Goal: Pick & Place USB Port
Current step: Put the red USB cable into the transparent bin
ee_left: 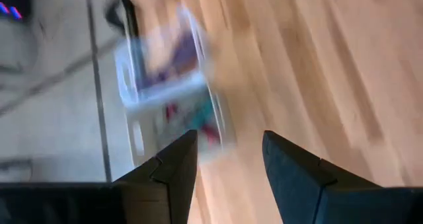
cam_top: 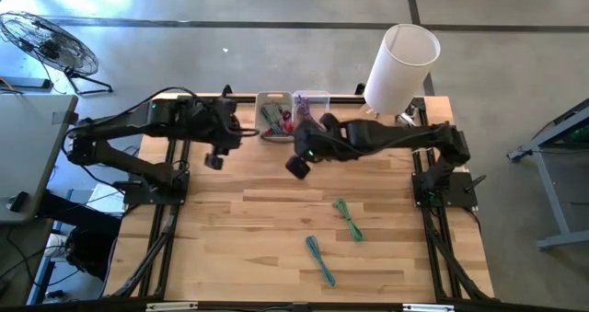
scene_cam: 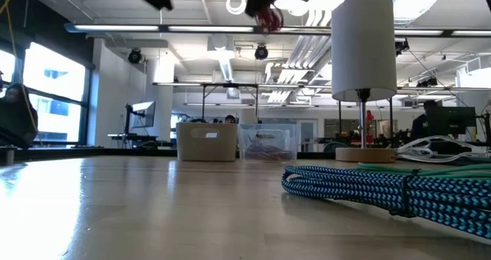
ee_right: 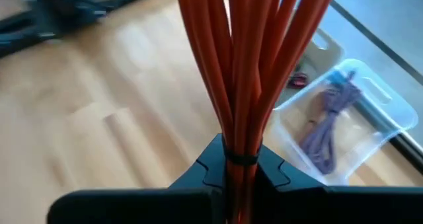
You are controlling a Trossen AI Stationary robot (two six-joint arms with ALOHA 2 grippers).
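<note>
Red cable bundle (ee_right: 248,72) is clamped between the closed jaws of the right gripper (ee_right: 241,174), which is raised above the wooden table (cam_top: 267,229), near a beige bin and a clear bin (cam_top: 293,109) at the far edge. Left gripper (ee_left: 228,161) hovers beside them, its jaws apart and holding nothing.

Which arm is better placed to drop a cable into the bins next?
The right. Its gripper is shut on the red cable bundle beside the clear bin. The left gripper is open and empty.
</note>
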